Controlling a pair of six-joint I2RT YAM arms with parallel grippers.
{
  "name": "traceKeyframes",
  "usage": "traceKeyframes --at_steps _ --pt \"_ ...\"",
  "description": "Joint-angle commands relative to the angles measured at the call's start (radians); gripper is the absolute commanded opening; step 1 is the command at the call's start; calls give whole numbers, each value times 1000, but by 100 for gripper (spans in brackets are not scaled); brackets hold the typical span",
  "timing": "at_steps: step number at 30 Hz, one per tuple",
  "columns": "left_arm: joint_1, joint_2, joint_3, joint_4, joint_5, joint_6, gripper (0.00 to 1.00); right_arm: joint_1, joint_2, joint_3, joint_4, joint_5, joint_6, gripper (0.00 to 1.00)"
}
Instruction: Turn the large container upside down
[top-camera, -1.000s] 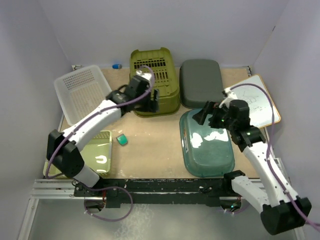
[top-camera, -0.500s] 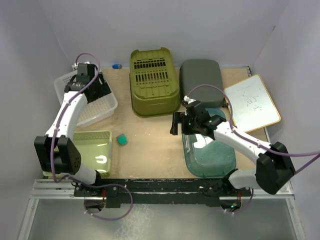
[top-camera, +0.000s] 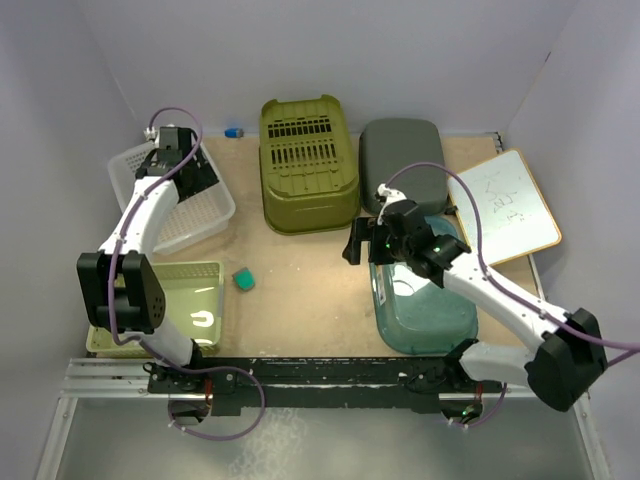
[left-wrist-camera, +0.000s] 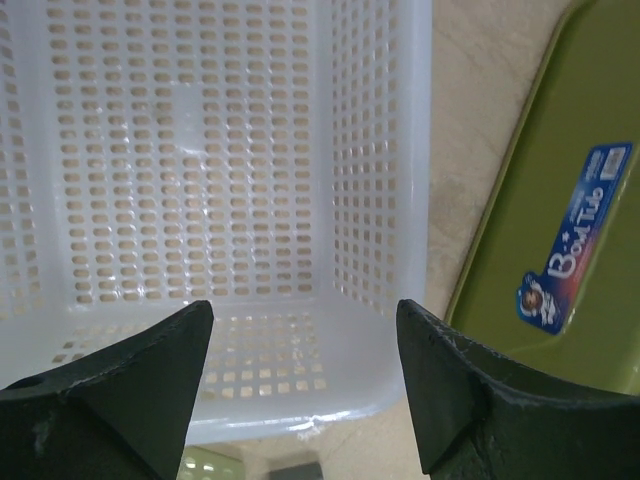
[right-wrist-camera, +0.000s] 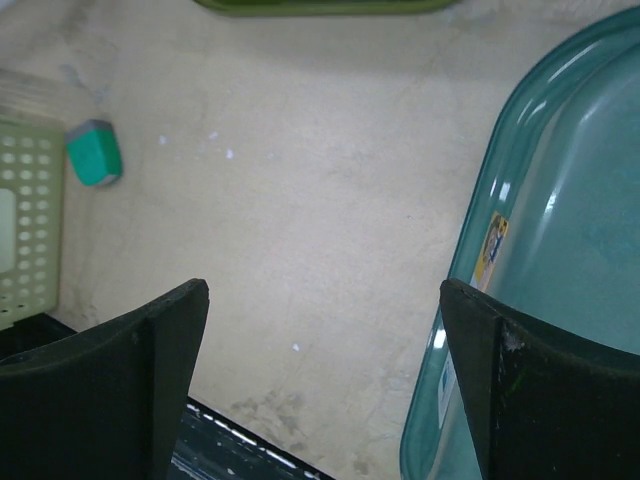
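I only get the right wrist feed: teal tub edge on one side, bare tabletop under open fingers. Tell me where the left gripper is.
Observer: The left gripper hangs open over a white perforated basket, at the far left of the workspace.
Operator: Report what lies beyond the teal tub.
Observer: A dark grey tub sits just behind the teal tub, with a whiteboard to the right of it.
Operator: Place my gripper against the tub.
Observer: In the top view the right gripper is at the teal tub's far left corner, close to the olive slotted container.
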Motion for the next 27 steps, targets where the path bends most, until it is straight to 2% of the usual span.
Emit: traceKeyframes --at_steps 1,6,11,14,16,18,23,25,26,27 --pt "7 28 20 127 -126 -10 70 -2 -100 22 53 28 -22 100" --pt "2 231 228 -2 -82 15 67 -3 -145 -3 2 59 -23 100" --pt "-34 308 278 71 -59 9 67 -2 -152 -20 -15 70 -19 100" --pt "-36 391 334 56 -61 8 66 -1 -155 -37 6 85 -3 100" --pt "-36 436 371 38 -53 16 59 -2 -156 -49 15 75 6 100" --pt "-36 454 397 25 -23 23 46 -1 -157 -56 13 69 13 100" --pt "-36 397 410 34 41 37 19 -2 -167 -69 -12 58 20 100" --pt "-37 368 410 35 61 44 15 -1 -167 -71 -8 54 27 100" --pt "-36 359 410 34 63 47 18 -3 -164 -70 -8 53 26 100" --pt "-37 352 413 33 62 49 25 -2 -161 -67 -7 51 24 100"
